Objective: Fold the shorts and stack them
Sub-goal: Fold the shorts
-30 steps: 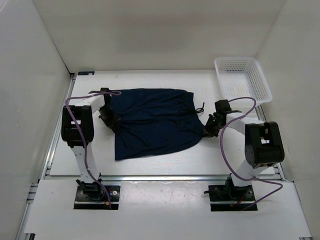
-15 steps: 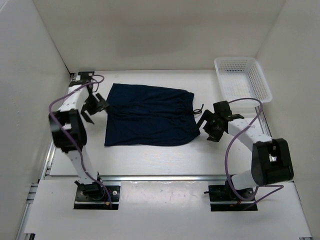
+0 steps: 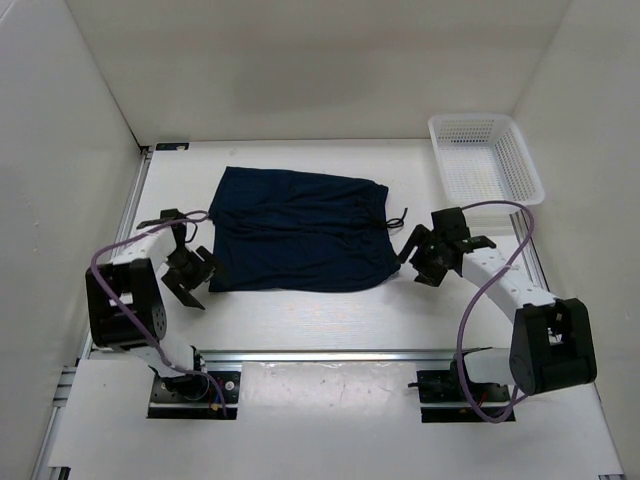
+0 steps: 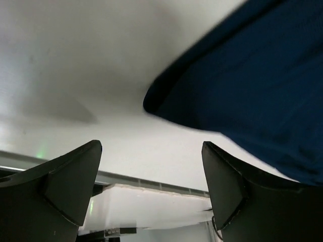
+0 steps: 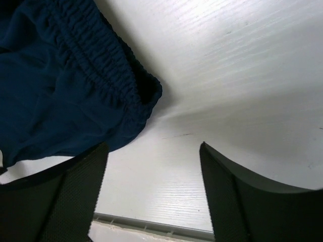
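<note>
One soft navy shorts, flat, rectangular; gathered waistband.

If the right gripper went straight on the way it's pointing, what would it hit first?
Probably the bare white tabletop, just beside the elastic waistband corner of the dark navy fabric shorts, though depth is unclear.

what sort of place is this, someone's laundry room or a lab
Most likely a robot lab work cell, not a home. Bare white walls box in a white table, the left arm and right arm are bolted at its near edge, and the shorts and a mesh basket sit on it.
</note>
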